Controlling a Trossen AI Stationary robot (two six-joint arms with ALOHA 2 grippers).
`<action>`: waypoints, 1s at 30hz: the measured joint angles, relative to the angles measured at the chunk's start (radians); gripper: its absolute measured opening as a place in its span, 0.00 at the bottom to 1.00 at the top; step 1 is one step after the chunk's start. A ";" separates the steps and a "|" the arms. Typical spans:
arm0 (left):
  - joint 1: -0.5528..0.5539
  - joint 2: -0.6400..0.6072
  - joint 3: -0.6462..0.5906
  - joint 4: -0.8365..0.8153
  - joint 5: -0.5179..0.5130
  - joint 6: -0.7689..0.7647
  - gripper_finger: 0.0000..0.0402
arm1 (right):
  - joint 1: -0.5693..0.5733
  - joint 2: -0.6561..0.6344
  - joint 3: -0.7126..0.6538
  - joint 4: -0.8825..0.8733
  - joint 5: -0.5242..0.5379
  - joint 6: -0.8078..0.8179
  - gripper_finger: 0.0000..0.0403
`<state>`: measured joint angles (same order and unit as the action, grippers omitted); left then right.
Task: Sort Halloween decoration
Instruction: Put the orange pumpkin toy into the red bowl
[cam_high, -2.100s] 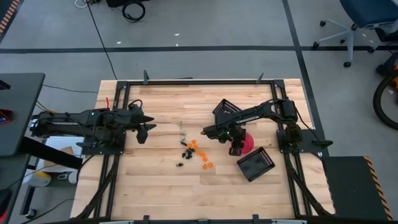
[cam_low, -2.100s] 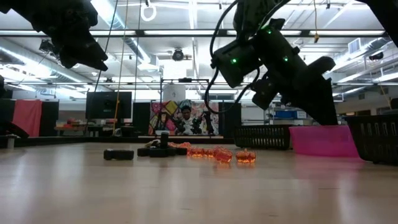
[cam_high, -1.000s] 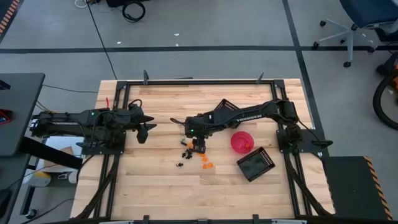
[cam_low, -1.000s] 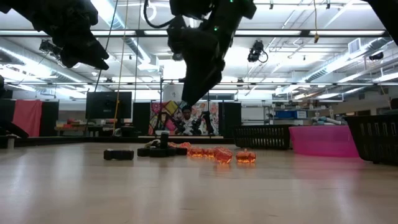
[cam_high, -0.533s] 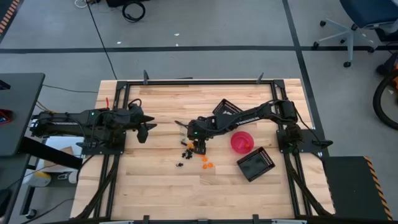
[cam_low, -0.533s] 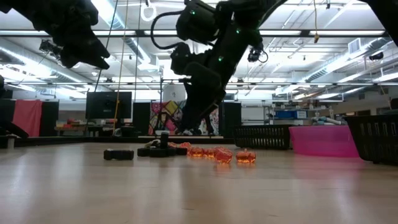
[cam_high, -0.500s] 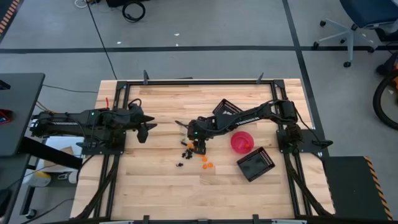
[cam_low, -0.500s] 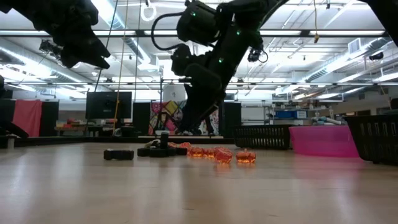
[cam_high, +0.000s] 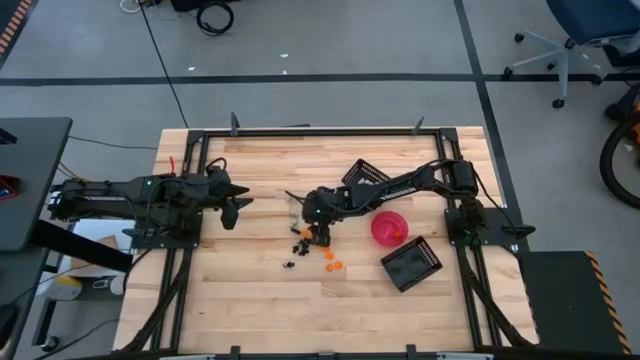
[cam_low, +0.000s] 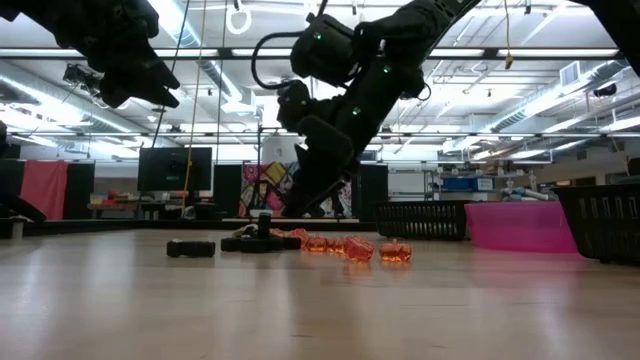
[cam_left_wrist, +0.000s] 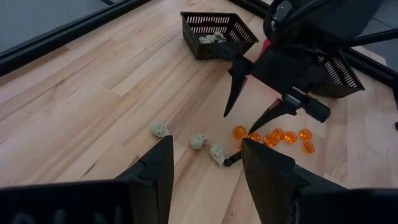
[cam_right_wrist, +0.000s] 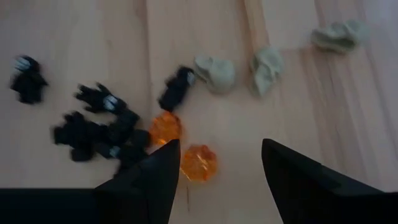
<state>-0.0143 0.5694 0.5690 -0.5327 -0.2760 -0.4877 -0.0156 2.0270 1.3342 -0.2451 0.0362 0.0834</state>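
Observation:
Tiny trinkets lie in a loose pile on the wooden table: orange ones (cam_right_wrist: 199, 162), black ones (cam_right_wrist: 93, 132) and three pale skulls (cam_right_wrist: 215, 71). The pile shows in the high view (cam_high: 312, 245) and in the low view (cam_low: 355, 247). My right gripper (cam_right_wrist: 219, 144) hangs open just above the pile, pointing down, with an orange trinket between its fingers and untouched; it also shows in the left wrist view (cam_left_wrist: 237, 124). My left gripper (cam_high: 235, 205) waits open above the table's left side, holding nothing.
A pink bowl (cam_high: 389, 228) stands right of the pile. One black slatted basket (cam_left_wrist: 217, 31), with pale trinkets in it, stands toward the far side. A second basket (cam_high: 411, 264) stands at the near right. Bare wood lies along the near edge.
My right gripper has come from over the pink bowl toward the table's left, to above the trinket pile. In the last second it has gone down closer to the pile. The trinkets lie as before.

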 joint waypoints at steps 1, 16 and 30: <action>0.000 0.000 0.000 0.000 0.000 0.000 0.40 | 0.002 0.000 0.000 0.004 -0.001 -0.007 0.57; 0.000 0.000 0.000 -0.009 0.000 -0.020 0.40 | 0.009 0.066 0.001 0.038 -0.007 0.047 0.57; 0.000 0.021 0.000 -0.011 0.000 -0.022 0.40 | 0.006 0.066 0.001 0.022 0.016 0.037 0.57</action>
<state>-0.0143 0.5907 0.5686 -0.5435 -0.2764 -0.5095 -0.0101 2.0930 1.3350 -0.2228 0.0521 0.1200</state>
